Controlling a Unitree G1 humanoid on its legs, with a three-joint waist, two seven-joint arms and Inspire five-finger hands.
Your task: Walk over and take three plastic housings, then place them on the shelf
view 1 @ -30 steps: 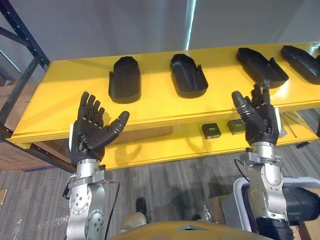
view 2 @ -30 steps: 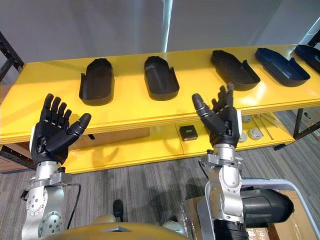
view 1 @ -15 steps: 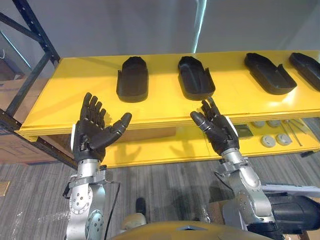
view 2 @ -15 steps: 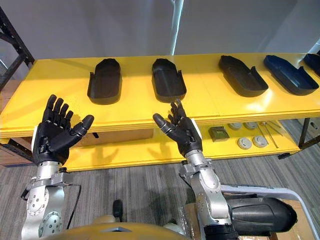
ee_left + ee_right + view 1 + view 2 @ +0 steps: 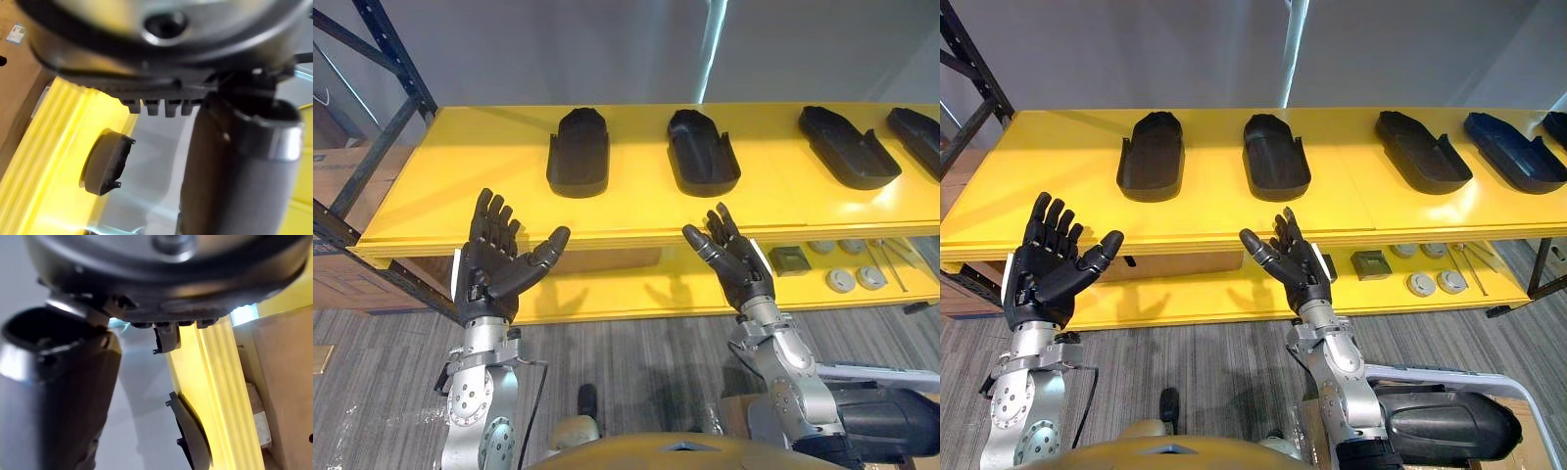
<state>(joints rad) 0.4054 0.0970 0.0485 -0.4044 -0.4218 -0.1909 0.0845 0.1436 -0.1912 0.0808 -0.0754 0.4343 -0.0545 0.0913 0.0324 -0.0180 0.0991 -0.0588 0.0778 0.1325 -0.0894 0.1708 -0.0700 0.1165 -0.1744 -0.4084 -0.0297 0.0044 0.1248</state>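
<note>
Several black plastic housings lie in a row on the yellow top shelf (image 5: 460,186): one at the left (image 5: 578,153), one in the middle (image 5: 702,152), one further right (image 5: 846,147) and one at the right edge (image 5: 917,127). My left hand (image 5: 491,266) is raised palm-up before the shelf's front edge, open and holding nothing. My right hand (image 5: 732,261) is also raised and open, below the middle housing, empty. The left wrist view shows a housing (image 5: 105,160) past the fingers; the right wrist view shows another housing (image 5: 190,433) on the shelf.
A lower yellow shelf (image 5: 636,294) carries a dark box (image 5: 789,259) and round grey parts (image 5: 856,279). A dark rack upright (image 5: 386,132) stands at the left with cardboard boxes (image 5: 342,284) beside it. Grey wood floor lies below.
The view has shifted so the shelf sits further right. My right hand moved from the right side leftward to below the middle housing. The left hand hardly moved.
</note>
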